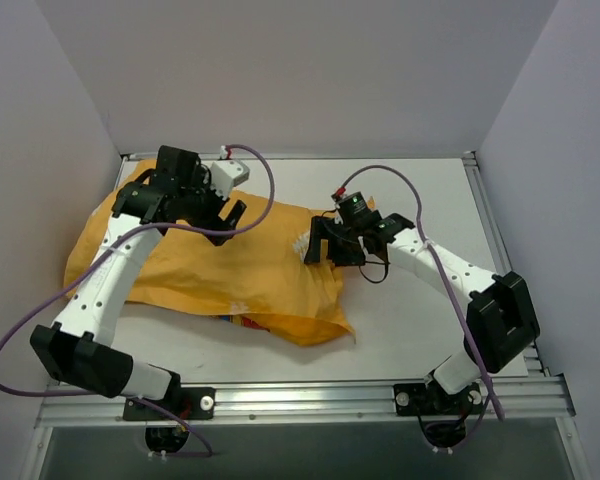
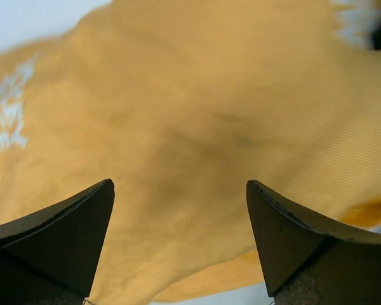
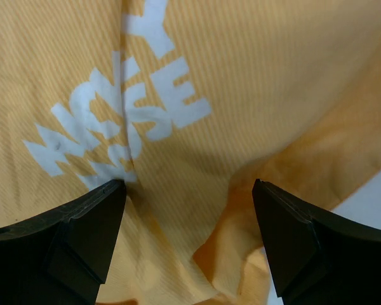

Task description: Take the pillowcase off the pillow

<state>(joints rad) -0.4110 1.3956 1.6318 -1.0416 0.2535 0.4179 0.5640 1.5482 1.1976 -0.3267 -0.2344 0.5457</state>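
Note:
The orange-yellow pillowcase point(image 1: 230, 270) lies rumpled across the left and middle of the white table point(image 1: 430, 200). No white pillow shows; it is hidden or out of view. My left gripper point(image 1: 228, 216) is open and empty over the case's far edge. In the left wrist view the gripper point(image 2: 180, 185) has plain orange fabric point(image 2: 197, 95) between its spread fingers. My right gripper point(image 1: 315, 250) is open and empty at the case's right end. In the right wrist view the gripper point(image 3: 188, 185) hovers over folds of the case point(image 3: 254, 76) printed with white text point(image 3: 120, 127).
Grey walls close in the table on the left, far and right sides. An aluminium rail point(image 1: 310, 400) runs along the near edge by the arm bases. Bare table point(image 3: 374, 203) shows to the right of the case. Purple cables point(image 1: 265, 185) loop from both wrists.

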